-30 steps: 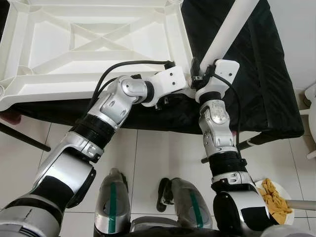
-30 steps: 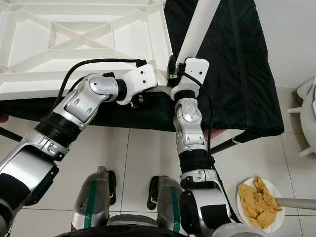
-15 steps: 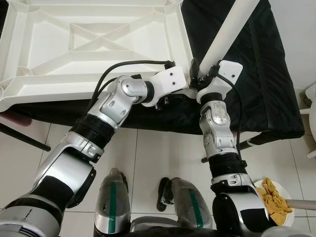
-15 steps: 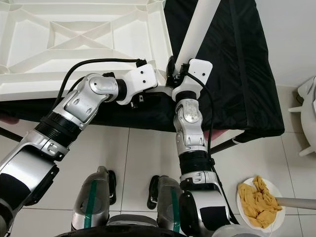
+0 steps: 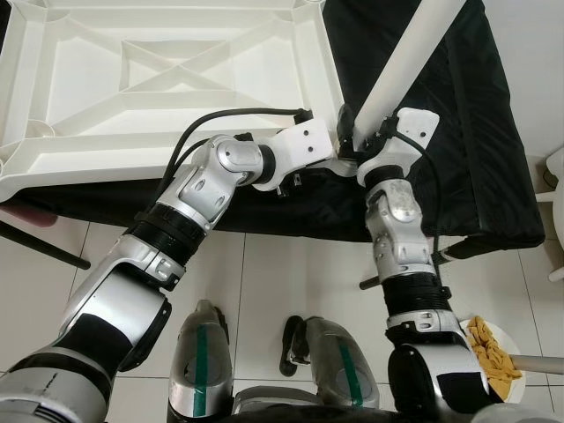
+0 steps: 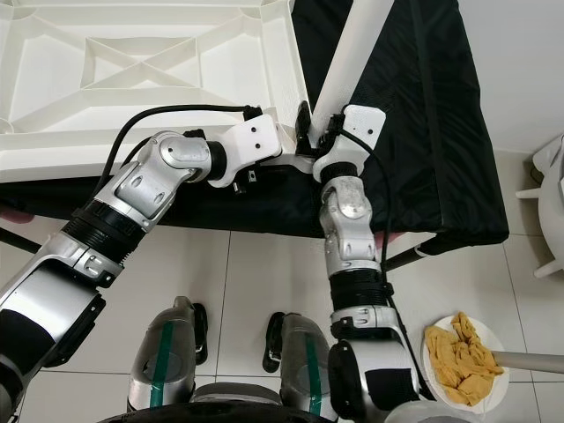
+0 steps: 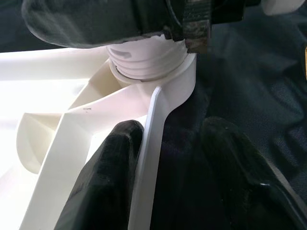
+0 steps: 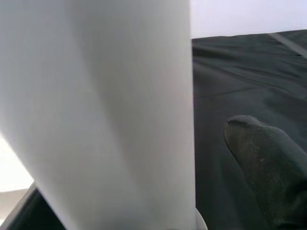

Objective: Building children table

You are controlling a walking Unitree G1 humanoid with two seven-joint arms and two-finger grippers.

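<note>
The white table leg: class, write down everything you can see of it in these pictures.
The white table leg is a smooth, plain tube that looks like plastic. It leans, rising away from the near right corner of the upturned white tabletop, over the black cloth. Its threaded lower end sits in the corner socket. The right gripper is open around it near the base, while the left gripper straddles the tabletop's rim beside the socket.

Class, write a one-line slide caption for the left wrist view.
Left gripper fingers straddle the tabletop rim beside the threaded leg socket.
</note>
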